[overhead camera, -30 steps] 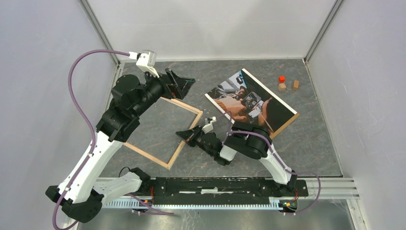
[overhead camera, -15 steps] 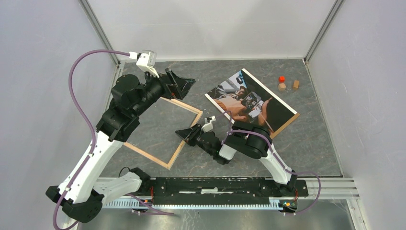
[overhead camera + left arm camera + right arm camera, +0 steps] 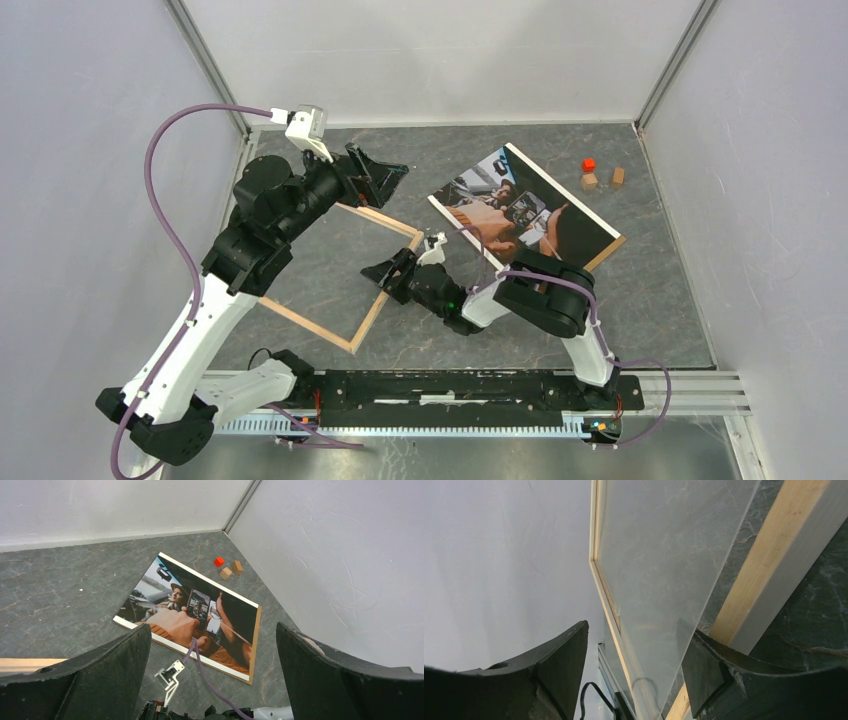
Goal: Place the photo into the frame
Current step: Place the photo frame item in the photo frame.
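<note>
The frame (image 3: 385, 302), thin pale wood rails around a clear pane, lies flat at the left-centre of the table. My right gripper (image 3: 387, 272) is open at its right rail. In the right wrist view the pane (image 3: 664, 555) and the rail (image 3: 769, 555) run between the spread fingers (image 3: 719, 675), which grip nothing. The photo (image 3: 520, 212) lies face up at the back right on a brown board whose edge shows under it. My left gripper (image 3: 385, 172) hangs open and empty over the frame's far corner. Its wrist view looks down on the photo (image 3: 195, 615).
A red block (image 3: 588, 164) and two small wooden blocks (image 3: 604, 179) sit near the back right corner. White walls close in the table at the back and both sides. A purple cable (image 3: 210, 670) trails from the right arm across the photo's near edge.
My right gripper has gone from shut on the frame's right rail to open, and its wrist has turned slightly. The frame, the photo and the left arm have stayed put.
</note>
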Available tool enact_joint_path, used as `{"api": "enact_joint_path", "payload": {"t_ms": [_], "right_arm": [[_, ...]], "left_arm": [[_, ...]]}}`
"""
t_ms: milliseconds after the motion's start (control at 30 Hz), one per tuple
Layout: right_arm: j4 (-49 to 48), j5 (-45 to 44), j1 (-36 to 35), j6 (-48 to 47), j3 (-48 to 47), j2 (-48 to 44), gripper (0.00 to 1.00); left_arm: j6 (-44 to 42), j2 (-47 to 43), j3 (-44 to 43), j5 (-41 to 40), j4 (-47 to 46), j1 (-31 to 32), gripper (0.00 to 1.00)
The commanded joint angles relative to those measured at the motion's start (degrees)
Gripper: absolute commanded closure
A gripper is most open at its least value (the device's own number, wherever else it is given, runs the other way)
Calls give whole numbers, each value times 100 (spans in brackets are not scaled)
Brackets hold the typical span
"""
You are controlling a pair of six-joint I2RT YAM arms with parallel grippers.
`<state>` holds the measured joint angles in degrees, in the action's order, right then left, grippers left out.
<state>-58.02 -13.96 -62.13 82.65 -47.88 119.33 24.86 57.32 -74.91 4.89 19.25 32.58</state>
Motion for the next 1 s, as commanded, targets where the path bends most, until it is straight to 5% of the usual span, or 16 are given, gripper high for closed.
{"api": "enact_joint_path", "payload": {"t_ms": [0,333,600,700,967], "right_arm": [[1551,119,-62,-364,-282,-115,27],[3601,149,-88,-737,-1579,178,23],[5529,-230,-119,-956,-2357,216,2],[6271,-457,-109,-952,-2632,240,2],[7171,-764,-2,-987,-2074,-122,2]], "left_arm": [[260,-83,16,97,-248,-32,0],[272,-96,21,137,-255,-32,0],[272,-110,23,136,-251,-41,0],[272,-124,28,140,-261,-38,0],[281,-54,37,157,-264,-54,0]]}}
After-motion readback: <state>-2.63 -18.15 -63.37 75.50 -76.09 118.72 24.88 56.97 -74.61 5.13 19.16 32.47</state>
